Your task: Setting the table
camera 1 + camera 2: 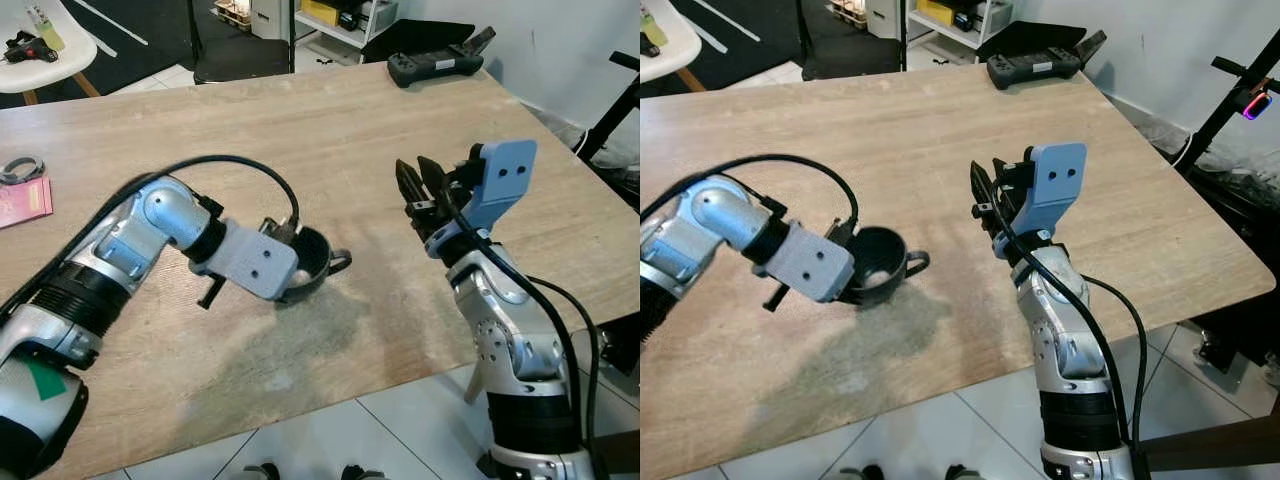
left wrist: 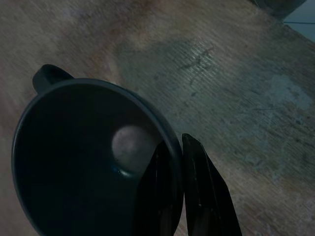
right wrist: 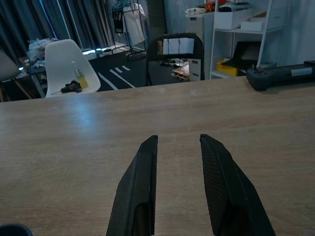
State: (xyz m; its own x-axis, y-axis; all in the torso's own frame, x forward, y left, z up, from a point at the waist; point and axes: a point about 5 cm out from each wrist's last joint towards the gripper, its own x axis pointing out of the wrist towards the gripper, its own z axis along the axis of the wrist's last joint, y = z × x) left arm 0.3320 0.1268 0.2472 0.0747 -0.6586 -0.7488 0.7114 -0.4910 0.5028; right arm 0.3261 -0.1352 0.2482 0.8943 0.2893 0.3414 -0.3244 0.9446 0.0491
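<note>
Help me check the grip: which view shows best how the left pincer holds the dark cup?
The left wrist view: the left pincer pinches the dark cup at its rim, one finger inside, one outside. In both eye views the pincer's grey mount hides that contact; the cup stands upright on the table.

The room looked like a robotics lab or workshop rather than a lived-in home. Past the far edge of the wooden table [image 1: 330, 120] stood white open shelving [image 3: 246, 44] loaded with boxes, and dark curtains [image 3: 64, 22] hung behind. A handheld controller [image 1: 435, 63] lay at the table's far right corner. A white chair [image 3: 69, 66] carried a bottle and a tool, and white lines marked the dark floor [image 3: 118, 66].
</note>
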